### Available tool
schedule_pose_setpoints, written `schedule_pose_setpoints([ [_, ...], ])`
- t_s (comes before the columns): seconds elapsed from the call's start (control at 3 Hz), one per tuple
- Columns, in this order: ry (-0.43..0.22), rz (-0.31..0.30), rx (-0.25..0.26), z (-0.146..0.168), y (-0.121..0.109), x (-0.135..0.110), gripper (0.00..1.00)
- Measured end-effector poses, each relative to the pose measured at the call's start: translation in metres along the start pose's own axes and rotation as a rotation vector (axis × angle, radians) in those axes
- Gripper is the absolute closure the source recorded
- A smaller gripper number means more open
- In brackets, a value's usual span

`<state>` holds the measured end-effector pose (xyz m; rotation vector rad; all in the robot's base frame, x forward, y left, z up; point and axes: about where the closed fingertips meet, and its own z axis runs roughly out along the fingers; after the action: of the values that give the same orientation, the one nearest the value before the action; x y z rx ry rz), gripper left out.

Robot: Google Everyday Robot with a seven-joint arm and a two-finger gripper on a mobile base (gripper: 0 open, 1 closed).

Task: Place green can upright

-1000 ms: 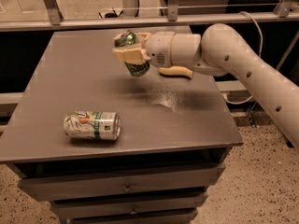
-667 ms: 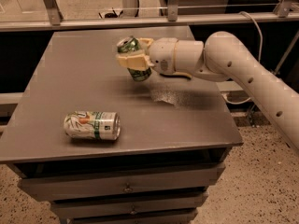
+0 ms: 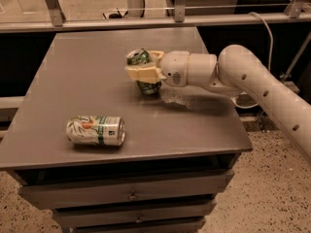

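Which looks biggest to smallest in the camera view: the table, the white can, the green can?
1. the table
2. the white can, lying nearer the camera
3. the green can, partly hidden by the gripper opening around it mid-table

The cans may match in size; nearness makes that unsure.

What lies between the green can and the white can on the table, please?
Only bare table, in the camera view, between the green can, mid-table by the gripper, and the white can.
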<state>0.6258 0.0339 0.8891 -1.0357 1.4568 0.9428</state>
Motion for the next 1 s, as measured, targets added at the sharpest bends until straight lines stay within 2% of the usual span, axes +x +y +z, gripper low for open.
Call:
schedule_pose_setpoints([
  [0.33,0.004,0.012,0.000,-0.0032,0.0018,-0.0001,0.48],
  [0.67,0.004,0.012,0.000,-0.0035,0.0019,-0.0025,0.23],
  [1.0,0.004,0.012,0.000,-0.0035,0.0019,-0.0025,0.02],
])
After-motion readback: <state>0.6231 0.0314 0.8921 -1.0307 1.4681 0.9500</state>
